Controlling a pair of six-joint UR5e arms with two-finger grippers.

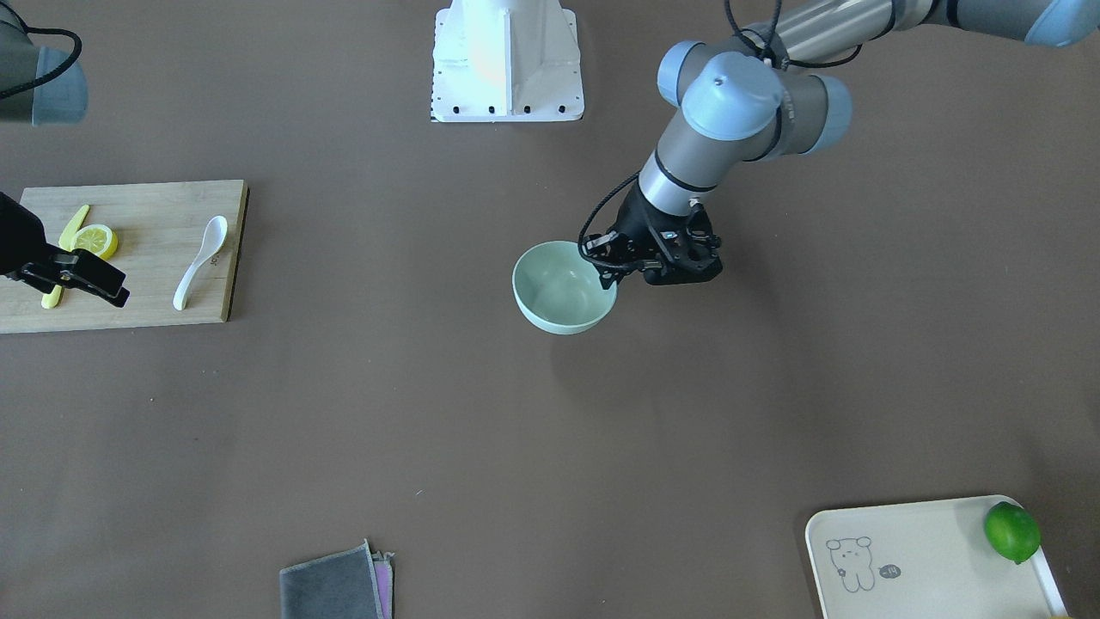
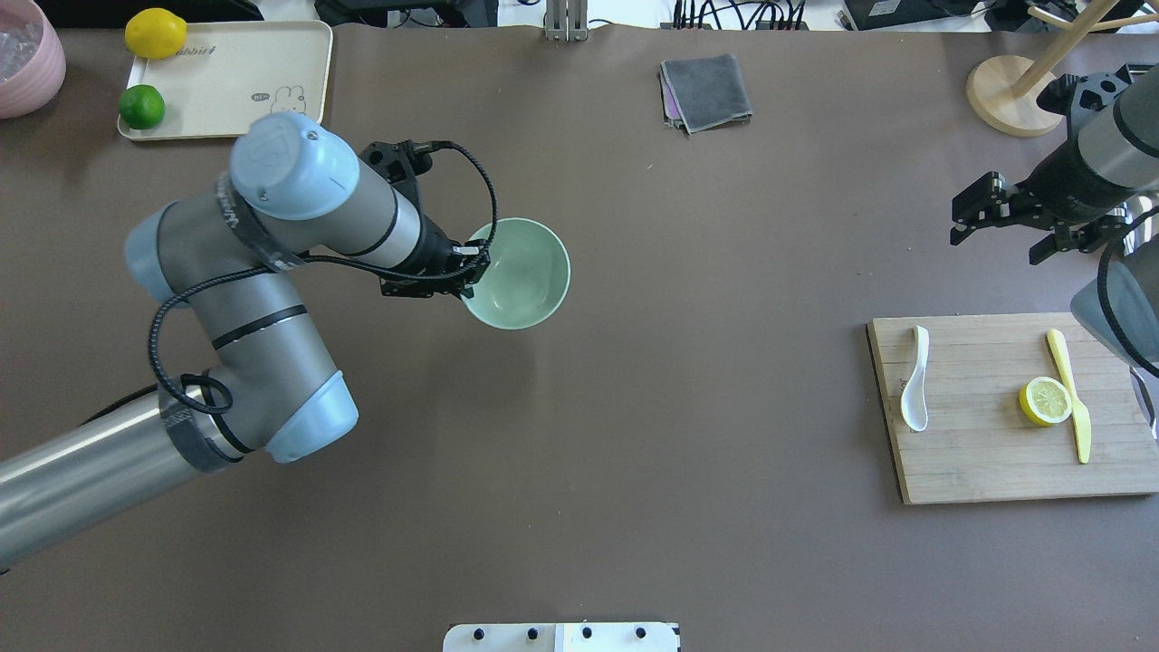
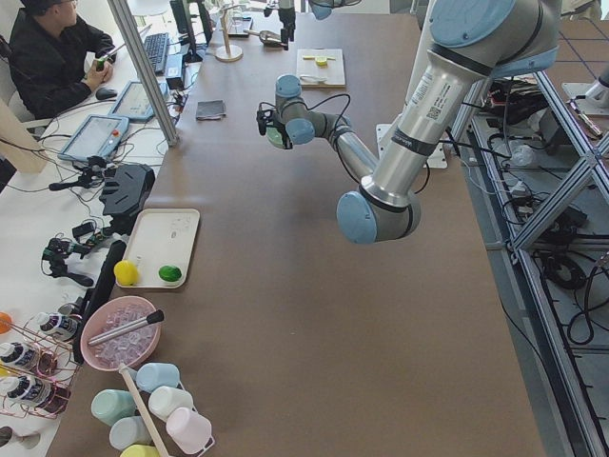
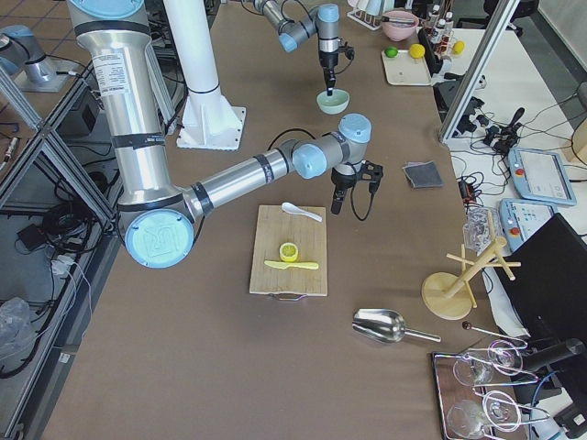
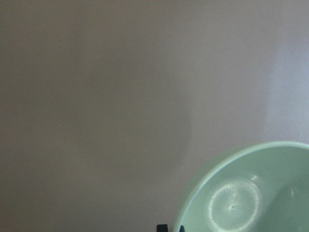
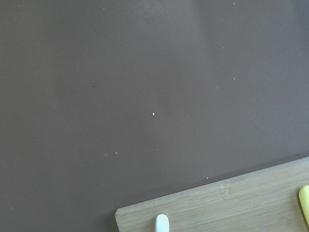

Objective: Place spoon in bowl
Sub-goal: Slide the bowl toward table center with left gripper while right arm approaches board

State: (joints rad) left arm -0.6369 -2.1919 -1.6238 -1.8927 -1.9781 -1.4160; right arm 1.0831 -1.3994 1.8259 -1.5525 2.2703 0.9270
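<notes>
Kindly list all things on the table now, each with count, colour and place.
pale mint-green round bowl: 1, green, table middle, gripped at rim
light wooden cutting board: 1, tan, robot's right
small white soup spoon: 1, white, on board, edge nearest bowl
cut lemon half: 1, yellow, on board
yellow plastic knife: 1, yellow, on board beside lemon half
cream rectangular tray: 1, cream, far left
whole lemon: 1, yellow, on tray
whole lime: 1, green, on tray
pink round bowl: 1, pink, far left corner
folded grey cloth: 1, grey, far edge
round-based wooden stand: 1, pale wood, far right
shiny metal scoop: 1, silver, right end
left claw: 1, black, shut on bowl rim
right claw: 1, black, looks open, empty, beyond board
</notes>
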